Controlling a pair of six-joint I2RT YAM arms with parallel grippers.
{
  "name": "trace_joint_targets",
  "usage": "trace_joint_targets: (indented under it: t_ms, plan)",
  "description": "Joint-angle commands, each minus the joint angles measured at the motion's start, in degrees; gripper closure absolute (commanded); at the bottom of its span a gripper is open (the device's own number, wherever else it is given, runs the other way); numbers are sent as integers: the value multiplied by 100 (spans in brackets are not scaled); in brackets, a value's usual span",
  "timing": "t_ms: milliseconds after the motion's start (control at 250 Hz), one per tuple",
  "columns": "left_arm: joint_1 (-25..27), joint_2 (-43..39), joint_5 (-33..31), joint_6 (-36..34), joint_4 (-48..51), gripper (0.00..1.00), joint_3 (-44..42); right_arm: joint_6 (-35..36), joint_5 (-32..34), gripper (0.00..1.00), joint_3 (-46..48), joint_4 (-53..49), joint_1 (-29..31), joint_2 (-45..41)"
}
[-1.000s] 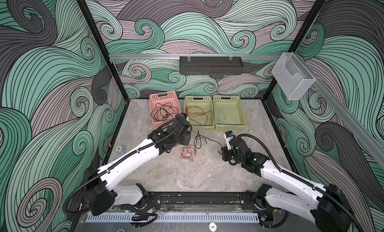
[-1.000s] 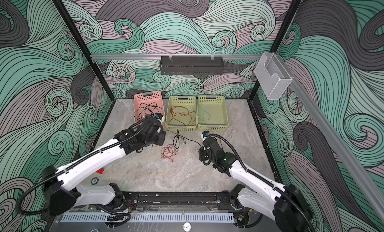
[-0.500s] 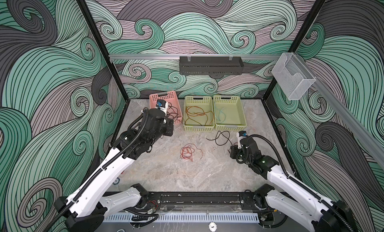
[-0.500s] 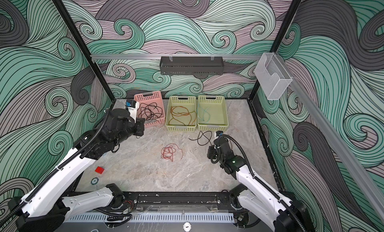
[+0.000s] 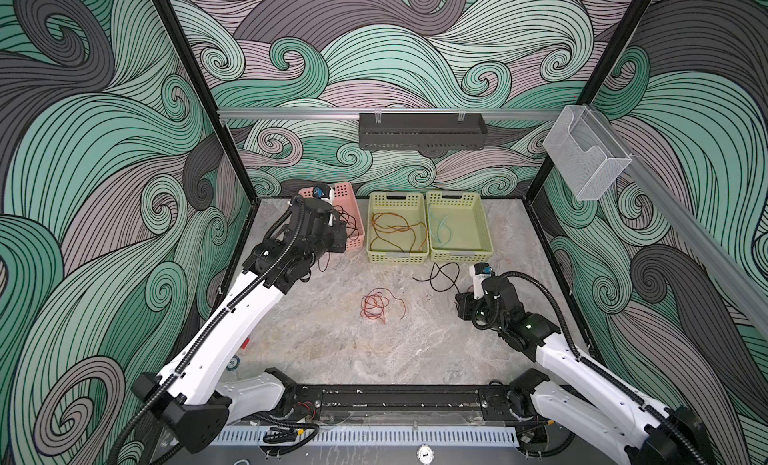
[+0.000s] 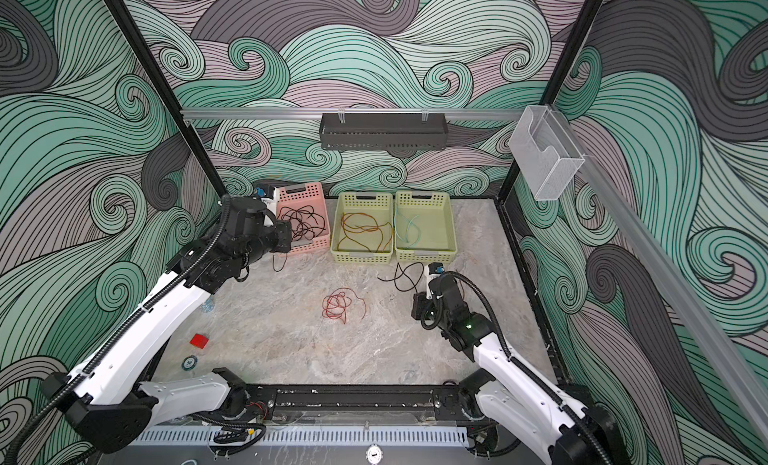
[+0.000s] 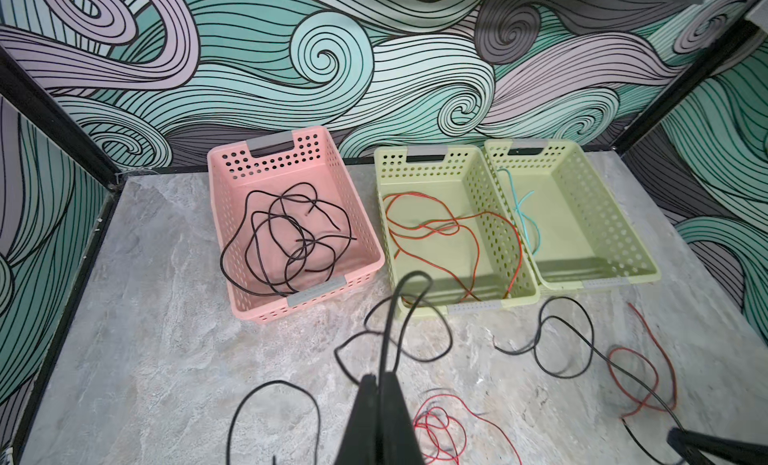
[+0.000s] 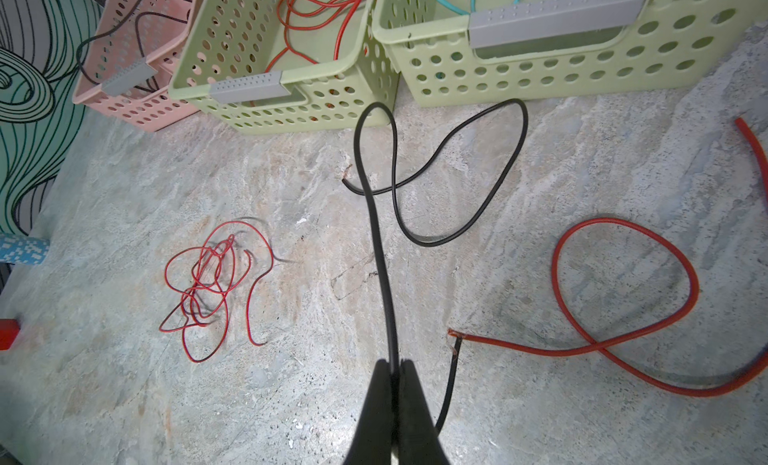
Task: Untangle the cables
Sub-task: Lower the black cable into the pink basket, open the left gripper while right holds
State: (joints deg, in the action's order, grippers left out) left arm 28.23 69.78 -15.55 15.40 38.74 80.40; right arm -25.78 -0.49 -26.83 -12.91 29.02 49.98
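Left claw (image 7: 379, 377): tips pressed together, pinching a black strand (image 7: 415, 272) that rises from them in a narrow loop. In both top views the claw is raised near the front of the pink basket (image 6: 307, 192), and part of the strand dangles toward the table (image 6: 291, 359).

Right claw (image 8: 395, 365): low over the table, clamped on a black cable (image 8: 376, 217). The cable runs forward from the tips and curls into loops on the table just in front of the two green baskets.

Pink basket: a loose heap of black cables (image 7: 291, 238).
Middle green basket (image 7: 428, 167): orange-red cables (image 7: 432, 226).
Right-hand green basket (image 7: 582, 180): one short teal piece (image 7: 519, 213), near the wall it shares with the middle basket.

Loose on the table: a red tangle (image 8: 208, 284) between the two arms, touching neither claw. A thick red cable (image 8: 623, 224) lies in a loop beside the right claw, crossing over itself.
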Motion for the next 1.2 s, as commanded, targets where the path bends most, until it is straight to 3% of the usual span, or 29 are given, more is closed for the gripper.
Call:
trace_joint_targets:
  t_ms: [0, 192, 691, 719, 783, 823, 991, 1195]
  plan:
    - [-296, 288, 4, -117, -684, 100, 46, -41, -200, 100, 105, 104, -10, -132]
    - [-909, 1113, 176, 85, -989, 100, 575, 1, -254, 100, 127, 50, -14, -312]
    - [-1616, 2975, 645, 207, -991, 100, 2021, 58, -340, 100, -85, -300, -12, -436]
    - [-1635, 3048, 704, 206, -1000, 88, 2062, 64, -351, 100, -92, -318, -8, -455]
    - [-1658, 3246, 779, 214, -956, 37, 2172, 72, -345, 100, -102, -344, -3, -487]
    - [-1671, 3364, 914, 200, -816, 25, 2306, 82, -347, 100, -120, -352, -1, -496]
    - [-1669, 3349, 1291, 292, -44, 18, 2602, 158, -420, 100, -352, -584, 3, -559]
    - [-1636, 1929, 2105, 575, -987, 18, 759, 262, -439, 100, -795, -731, 76, -605]
